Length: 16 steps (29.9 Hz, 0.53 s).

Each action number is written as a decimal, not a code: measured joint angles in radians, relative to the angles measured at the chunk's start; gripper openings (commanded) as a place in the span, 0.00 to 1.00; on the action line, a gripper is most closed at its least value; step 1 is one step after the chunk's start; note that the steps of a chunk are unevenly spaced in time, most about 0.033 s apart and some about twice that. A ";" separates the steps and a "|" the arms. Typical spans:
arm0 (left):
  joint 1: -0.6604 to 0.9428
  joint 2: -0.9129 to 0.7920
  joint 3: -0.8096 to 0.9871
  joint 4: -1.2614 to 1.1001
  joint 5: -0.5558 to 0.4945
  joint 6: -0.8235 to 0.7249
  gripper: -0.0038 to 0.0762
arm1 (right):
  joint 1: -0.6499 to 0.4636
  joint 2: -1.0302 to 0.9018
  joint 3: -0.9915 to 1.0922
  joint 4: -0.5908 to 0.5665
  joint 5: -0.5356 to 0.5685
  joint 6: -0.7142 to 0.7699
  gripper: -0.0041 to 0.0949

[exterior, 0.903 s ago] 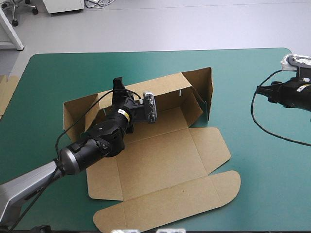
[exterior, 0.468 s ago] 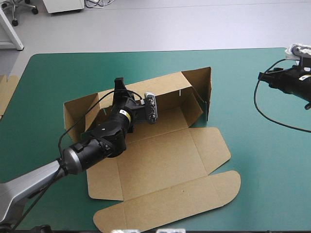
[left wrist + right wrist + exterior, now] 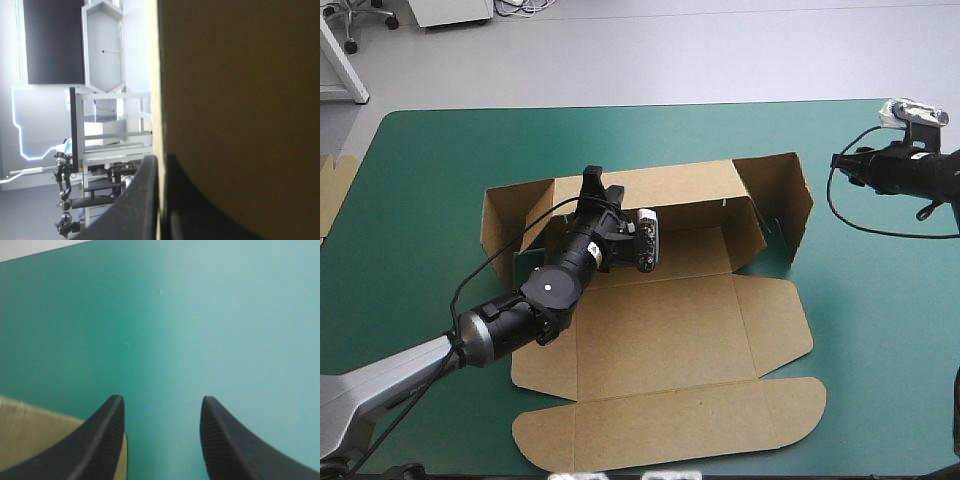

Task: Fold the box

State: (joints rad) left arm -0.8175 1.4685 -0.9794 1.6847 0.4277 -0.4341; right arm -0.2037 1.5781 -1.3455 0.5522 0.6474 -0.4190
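This is a robotics lab or test room. Two robot arms, the left arm from the lower left and the right arm at the right edge, reach over a worktop with a teal-green cover that bears a cut brown box. Along the top of the high view lies bare grey floor with a white cabinet, loose cables, a wheeled chair base in the upper left corner and a white table leg. Spare board shows at the left edge.
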 measured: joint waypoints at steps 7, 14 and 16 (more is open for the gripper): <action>0.000 0.016 0.000 0.028 -0.005 -0.036 0.04 | 0.000 0.186 -0.200 0.072 0.118 -0.042 0.49; 0.000 0.018 0.000 0.040 -0.003 -0.036 0.04 | 0.000 0.352 -0.379 0.267 0.285 -0.127 0.40; 0.000 0.019 0.000 0.040 -0.002 -0.036 0.04 | 0.000 0.390 -0.402 0.336 0.342 -0.161 0.36</action>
State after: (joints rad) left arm -0.8175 1.4878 -0.9794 1.7248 0.4259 -0.4706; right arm -0.2037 1.9682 -1.7470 0.8885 0.9890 -0.5802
